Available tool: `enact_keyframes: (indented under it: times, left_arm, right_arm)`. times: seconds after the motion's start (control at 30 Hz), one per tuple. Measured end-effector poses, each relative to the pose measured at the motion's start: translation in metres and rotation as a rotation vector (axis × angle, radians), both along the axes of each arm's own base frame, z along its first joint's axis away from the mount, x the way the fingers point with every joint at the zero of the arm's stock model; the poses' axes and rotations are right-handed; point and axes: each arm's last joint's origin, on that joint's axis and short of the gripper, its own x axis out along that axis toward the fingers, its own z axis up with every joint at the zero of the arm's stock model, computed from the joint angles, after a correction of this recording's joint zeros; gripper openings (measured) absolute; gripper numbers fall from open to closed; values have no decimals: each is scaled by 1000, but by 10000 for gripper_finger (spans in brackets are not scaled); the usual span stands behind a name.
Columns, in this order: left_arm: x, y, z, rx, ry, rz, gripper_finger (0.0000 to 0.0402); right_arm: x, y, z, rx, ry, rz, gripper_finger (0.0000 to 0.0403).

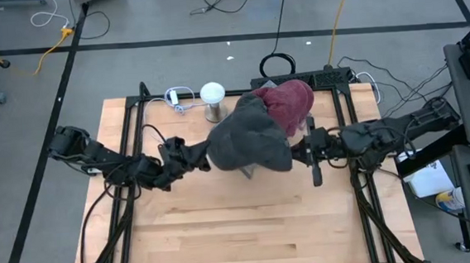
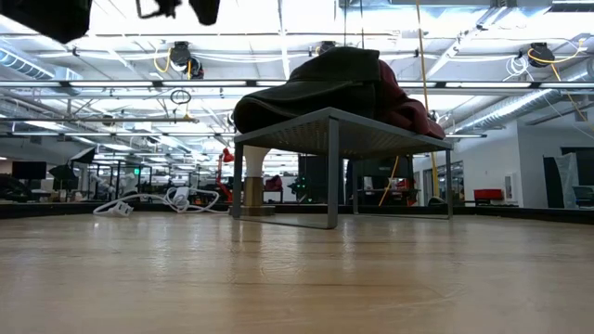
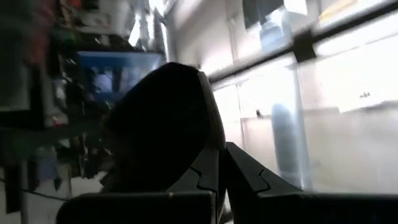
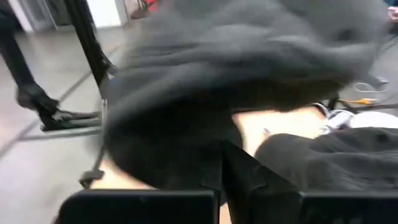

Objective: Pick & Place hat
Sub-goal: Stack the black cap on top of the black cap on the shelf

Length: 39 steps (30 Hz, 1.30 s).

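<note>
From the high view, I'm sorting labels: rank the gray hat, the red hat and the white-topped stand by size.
1. gray hat
2. red hat
3. white-topped stand

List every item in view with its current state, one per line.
grey hat: draped over the rack, lying on top.
red hat: on the rack, partly under the grey hat.
metal rack: standing upright on the table.
left gripper: shut, at the grey hat's edge.
right gripper: shut, beside the hats.
</note>
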Motion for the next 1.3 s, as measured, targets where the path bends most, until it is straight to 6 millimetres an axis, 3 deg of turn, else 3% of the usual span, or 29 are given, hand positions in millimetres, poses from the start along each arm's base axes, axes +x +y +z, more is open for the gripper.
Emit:
enact_keyframes:
  times: [0.3, 0.7, 0.9, 1.13, 1.3]
  left_arm:
    - [-13, 14, -28, -197, 84, 152, 8]
    - [-12, 41, -29, -251, 62, 263, 8]
    - [-8, 37, -35, -325, 86, 215, 8]
    - [-16, 37, -16, -274, -4, 213, 8]
    - [-17, 21, -14, -240, 9, 140, 8]
  right_arm:
    - [-5, 8, -1, -171, 9, -18, 0]
    - [-9, 17, -3, -276, 37, 56, 0]
    - [-10, 16, -4, -283, 45, 55, 0]
    - [-11, 16, -6, -291, 66, 57, 0]
    - [-11, 15, -8, -299, 89, 56, 0]
